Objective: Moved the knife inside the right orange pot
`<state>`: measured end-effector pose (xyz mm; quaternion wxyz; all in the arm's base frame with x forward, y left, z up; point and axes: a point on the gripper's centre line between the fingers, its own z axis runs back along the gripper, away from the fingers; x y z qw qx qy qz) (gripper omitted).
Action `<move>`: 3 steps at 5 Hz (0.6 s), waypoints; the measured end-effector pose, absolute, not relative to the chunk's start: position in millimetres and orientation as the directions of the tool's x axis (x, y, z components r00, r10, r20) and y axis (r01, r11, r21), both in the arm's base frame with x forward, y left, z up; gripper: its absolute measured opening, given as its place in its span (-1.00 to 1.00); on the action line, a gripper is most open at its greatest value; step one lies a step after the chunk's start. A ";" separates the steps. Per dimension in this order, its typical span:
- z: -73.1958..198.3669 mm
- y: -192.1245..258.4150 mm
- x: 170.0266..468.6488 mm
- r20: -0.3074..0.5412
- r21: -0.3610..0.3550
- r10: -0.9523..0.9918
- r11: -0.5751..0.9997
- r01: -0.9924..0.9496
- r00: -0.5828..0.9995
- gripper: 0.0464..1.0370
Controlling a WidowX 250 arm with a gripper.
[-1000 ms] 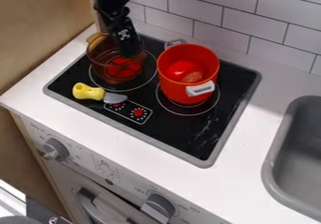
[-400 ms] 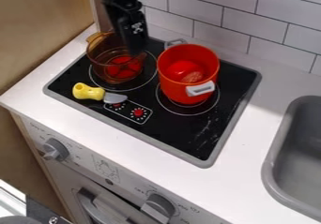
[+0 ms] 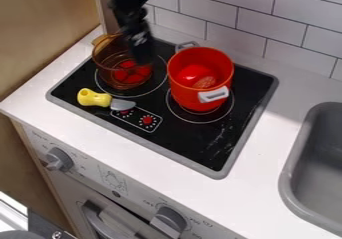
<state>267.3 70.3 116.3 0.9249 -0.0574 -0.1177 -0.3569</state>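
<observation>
Supporting both pots, stove [image 3: 190, 148]: flat, black top.
Gripper [image 3: 141, 60]: raised at stove's back left; whether open or shut, cannot tell.
Orange pot [image 3: 185, 90]: stove's back right, reddish-brown piece [image 3: 204, 82] inside.
Amber pot [image 3: 104, 69]: stove's back left, see-through, contents unclear.
Knife [image 3: 109, 102]: stove's front left, lying flat; grip squarely across yellow handle [image 3: 93, 98], lift above orange rim [image 3: 204, 48], then lower inside.

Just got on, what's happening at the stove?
The robot's gripper is over the clear amber pot on the left, with no hold on the knife. The knife lies on the stovetop near the front edge, yellow handle to the left. The orange pot stands on the right burner, and the knife is not in it yet.
</observation>
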 end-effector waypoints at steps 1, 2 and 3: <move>115.2 88.4 248.3 0.261 0.040 -0.704 0.691 0.721 0.660 0.93; 116.8 96.9 231.8 0.248 0.129 -0.787 0.604 0.786 0.564 0.93; 110.7 108.3 225.6 0.194 0.177 -0.814 0.578 0.797 0.547 0.93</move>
